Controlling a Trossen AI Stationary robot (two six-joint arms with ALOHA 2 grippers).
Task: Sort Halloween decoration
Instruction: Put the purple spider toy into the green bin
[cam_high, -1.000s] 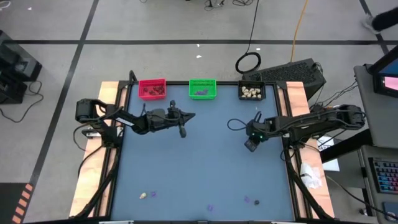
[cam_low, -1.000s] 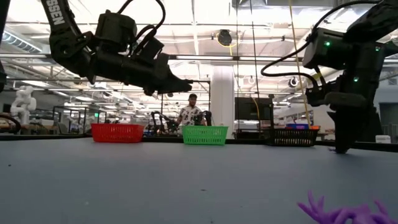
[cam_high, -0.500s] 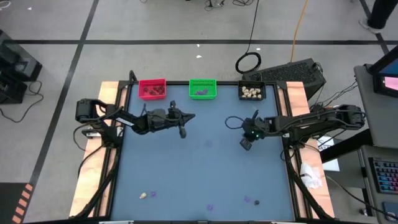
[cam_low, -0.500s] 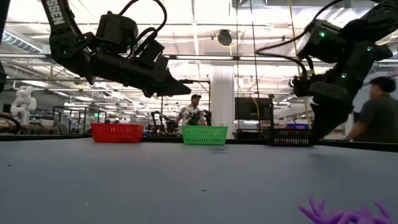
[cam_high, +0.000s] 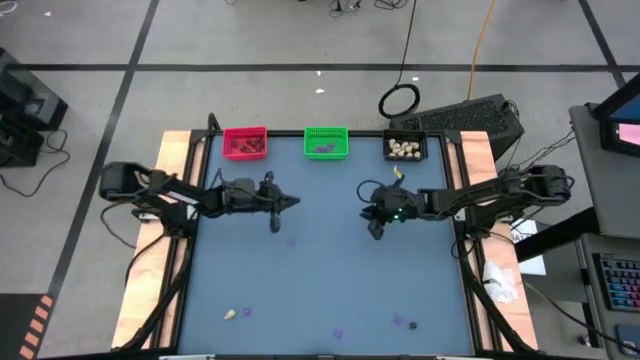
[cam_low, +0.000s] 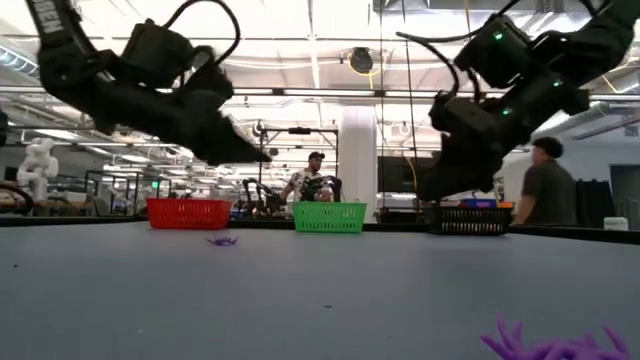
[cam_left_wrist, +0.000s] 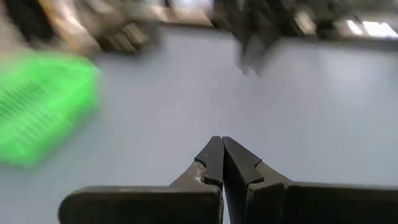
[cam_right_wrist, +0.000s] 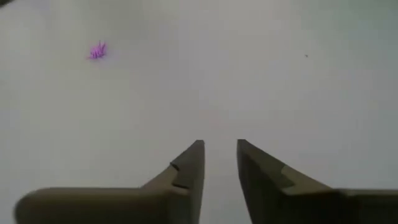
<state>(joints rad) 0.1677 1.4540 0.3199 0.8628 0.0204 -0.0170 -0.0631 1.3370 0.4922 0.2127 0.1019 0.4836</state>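
**Both grippers empty above the blue surface, trinkets still scattered**

Your left gripper (cam_high: 283, 203) has its fingers (cam_left_wrist: 211, 163) pressed together with nothing between them; it hangs over the left-centre of the surface (cam_high: 330, 280), pointing toward the middle. Your right gripper (cam_high: 374, 228) has its fingers (cam_right_wrist: 189, 163) a narrow gap apart, also holding nothing, and it hangs over the right-centre, tilted down toward the surface.

Between the two grippers, a little nearer the left one, a purple bit (cam_high: 291, 240) lies flat on the surface; your right wrist view picks it up ahead of the fingers, and the low view shows it in front of the red bin (cam_high: 245, 143).

Along the near edge you have more loose pieces: a cream lump (cam_high: 231, 314) with a purple bit just beside it, another purple bit (cam_high: 338, 331) near the middle, and a dark lump (cam_high: 411, 324) with a purple bit touching or just beside it toward the right.

At the far edge stand the three bins: the red bin holds dark lumps, the green bin (cam_high: 326, 142) holds purple bits, and the black bin (cam_high: 405, 147) holds cream lumps.

Beyond the surface, the low view shows you two people standing in the room.
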